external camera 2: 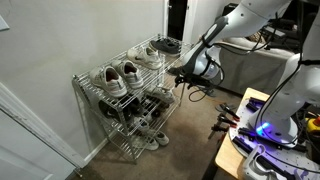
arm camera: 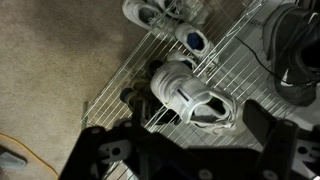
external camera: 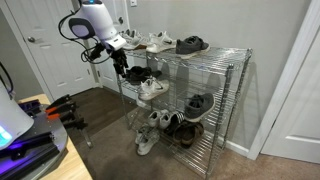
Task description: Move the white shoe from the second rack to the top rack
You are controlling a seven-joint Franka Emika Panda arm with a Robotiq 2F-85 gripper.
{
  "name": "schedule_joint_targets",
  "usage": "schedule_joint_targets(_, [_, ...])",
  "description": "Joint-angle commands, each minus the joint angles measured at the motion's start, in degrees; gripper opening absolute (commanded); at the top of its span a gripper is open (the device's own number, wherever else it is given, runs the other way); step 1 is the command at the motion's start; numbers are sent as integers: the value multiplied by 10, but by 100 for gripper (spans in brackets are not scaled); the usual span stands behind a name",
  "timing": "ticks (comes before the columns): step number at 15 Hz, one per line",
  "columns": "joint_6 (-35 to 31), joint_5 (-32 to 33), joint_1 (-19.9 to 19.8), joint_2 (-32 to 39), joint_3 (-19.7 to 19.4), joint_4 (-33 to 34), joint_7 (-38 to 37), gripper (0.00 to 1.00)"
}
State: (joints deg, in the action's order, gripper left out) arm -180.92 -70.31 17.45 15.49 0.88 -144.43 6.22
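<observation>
Hovering with fingers spread, the hand [external camera: 121,69] faces the white shoe [arm camera: 190,98] on the second rack [arm camera: 112,95].

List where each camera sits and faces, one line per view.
Exterior view: off one front corner of the shelving unit, looking slightly down; arm upper left.
Exterior view: off the opposite end, facing it; arm at upper right.
Wrist view: above the wire tiers, looking down at a white shoe; open tool at bottom.
Shared: both exterior views show shelving unit and arm.
</observation>
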Motion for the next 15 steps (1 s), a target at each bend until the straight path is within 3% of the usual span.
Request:
schedule_joint_targets(1, [-49,0,25,149,1,121,-56,100])
schedule_joint_targets(3, [-52,2,35,186,-13,160,-82,100])
schedule_joint_targets(4, [-63,47,12,193,4,166,-130,100])
schedule_joint_targets(7, [-87,68,7,216,-6,187,-184,100])
schedule_joint_targets(8, [-75,40,21,220,-24,197,-168,100])
schedule_joint_targets(15, [-56,46,45,278,-85,257,-209,100])
